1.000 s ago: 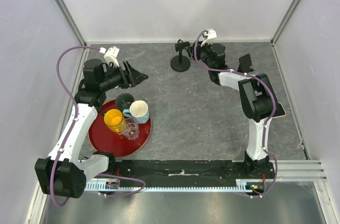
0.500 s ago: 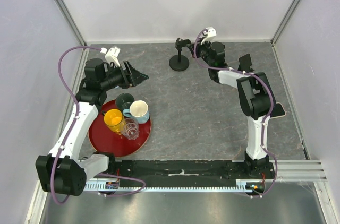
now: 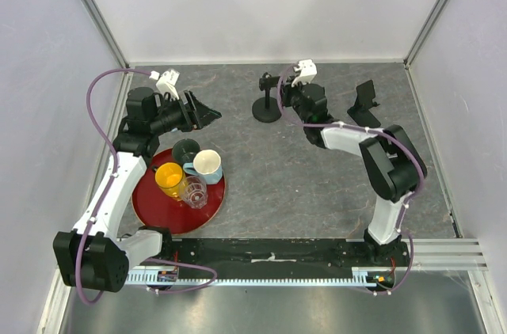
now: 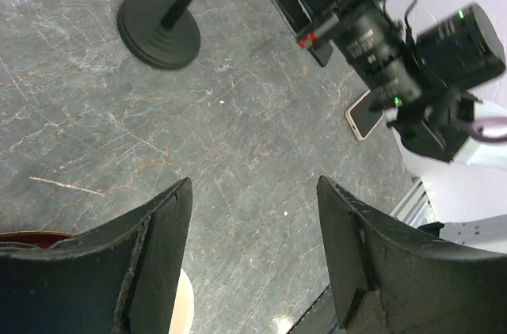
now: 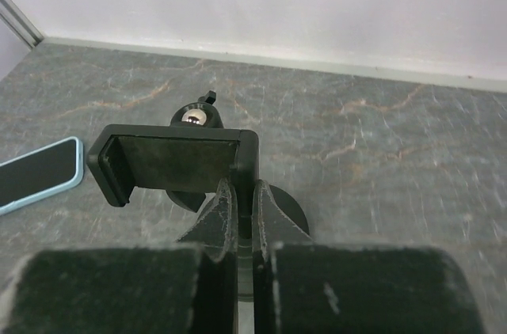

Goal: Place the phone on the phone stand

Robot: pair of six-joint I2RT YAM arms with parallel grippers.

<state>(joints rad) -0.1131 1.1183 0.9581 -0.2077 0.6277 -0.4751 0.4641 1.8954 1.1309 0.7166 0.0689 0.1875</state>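
Note:
The phone stand (image 3: 267,107) is black, with a round base, a post and a clamp head (image 5: 170,161), and it stands at the back middle of the table. My right gripper (image 5: 244,191) is shut on the clamp's right end wall, reaching in from the right (image 3: 280,87). The phone (image 5: 36,172) has a light blue case and lies flat on the table, apart from the stand; the left wrist view shows the phone (image 4: 366,115) beneath my right arm. My left gripper (image 4: 253,184) hangs open and empty over the table's left side (image 3: 212,115).
A red tray (image 3: 150,207) at the front left holds a yellow cup (image 3: 169,178), a white mug (image 3: 206,164), a clear glass (image 3: 194,190) and a dark cup (image 3: 186,149). A black angled object (image 3: 364,99) stands at the back right. Walls close in three sides.
My right gripper has closed onto the stand's clamp, and the right arm has moved toward the front. The stand has shifted slightly toward the near left. The left arm has not moved.

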